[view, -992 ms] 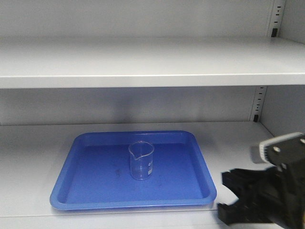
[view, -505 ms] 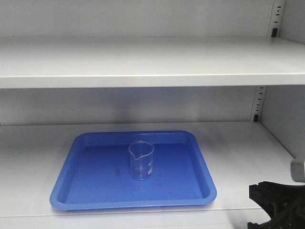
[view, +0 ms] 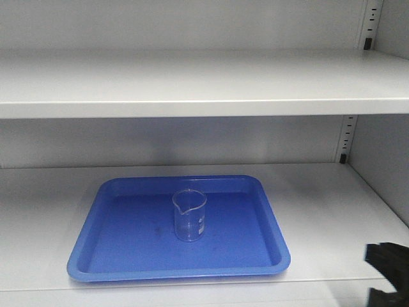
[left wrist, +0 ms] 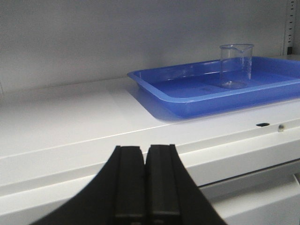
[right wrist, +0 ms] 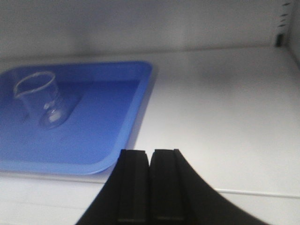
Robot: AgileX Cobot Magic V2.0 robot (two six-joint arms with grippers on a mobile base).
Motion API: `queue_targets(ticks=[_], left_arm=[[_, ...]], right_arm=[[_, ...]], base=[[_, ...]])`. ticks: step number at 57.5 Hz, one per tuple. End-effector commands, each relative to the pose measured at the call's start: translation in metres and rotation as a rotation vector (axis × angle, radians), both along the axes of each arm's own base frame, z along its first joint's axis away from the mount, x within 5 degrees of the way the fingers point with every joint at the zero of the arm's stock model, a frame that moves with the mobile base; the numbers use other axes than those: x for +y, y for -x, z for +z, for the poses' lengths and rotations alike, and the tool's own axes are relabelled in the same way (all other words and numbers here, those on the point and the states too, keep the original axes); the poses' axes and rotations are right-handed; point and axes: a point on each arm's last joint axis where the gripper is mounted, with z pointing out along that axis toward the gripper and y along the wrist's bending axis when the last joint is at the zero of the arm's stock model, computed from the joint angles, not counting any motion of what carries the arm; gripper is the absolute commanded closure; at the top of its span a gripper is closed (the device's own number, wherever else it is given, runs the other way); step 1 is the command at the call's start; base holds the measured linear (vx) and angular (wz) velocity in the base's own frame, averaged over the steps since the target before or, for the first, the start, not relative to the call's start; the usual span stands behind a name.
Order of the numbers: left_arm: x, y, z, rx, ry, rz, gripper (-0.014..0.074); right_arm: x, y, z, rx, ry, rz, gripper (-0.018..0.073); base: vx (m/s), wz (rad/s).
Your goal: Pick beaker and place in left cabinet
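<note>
Right gripper (right wrist: 150,187): fingers pressed together, nothing between them. In your front view it's just a dark bit in the bottom right corner, low and at the front edge of the shelf, well apart from the beaker.

Left gripper (left wrist: 144,185): same deal, jaws closed flat against each other and empty, parked in front of the shelf lip, off to the left of the tray.

Beaker (view: 190,215): small clear glass one, upright, spout turned toward the front left, sitting near the middle of the blue tray (view: 128,256). Nothing touching it.

Blue tray: lies flat on the lower shelf (view: 332,211) of the left cabinet (view: 192,83), a second shelf overhead.

Where you're at: my read is the placing is basically done, since the beaker already stands inside the cabinet and neither hand holds it. What's left is getting clear.

How to do it well: I'd back the right arm straight out toward you, not sideways, so it can't clip the tray rim and jolt the glass. Keep it low under that upper shelf.

Risk: empty glass on smooth plastic probably slides easily, so any nudge to the tray could tip it.
</note>
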Motion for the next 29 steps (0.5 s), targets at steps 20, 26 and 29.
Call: queue_targets(ticks=[20,26,29], left_arm=[[0.0,0.001,0.003,-0.08,0.033,-0.002,0.0595],[0.0,0.001,0.003,-0.08,0.033,-0.002,0.0595],[0.0,0.001,0.003,-0.08,0.033,-0.002,0.0595]], right_arm=[[-0.039,0.071,-0.074,-0.159,-0.11,-0.207,0.0565],[-0.042,0.086,-0.089,-0.195,-0.085,-0.232,0.0565],[-0.042,0.093,-0.096,-0.213,-0.073,-0.234,0.0565]], base=[[0.0,0.0],[0.0,0.0],[0.0,0.0]])
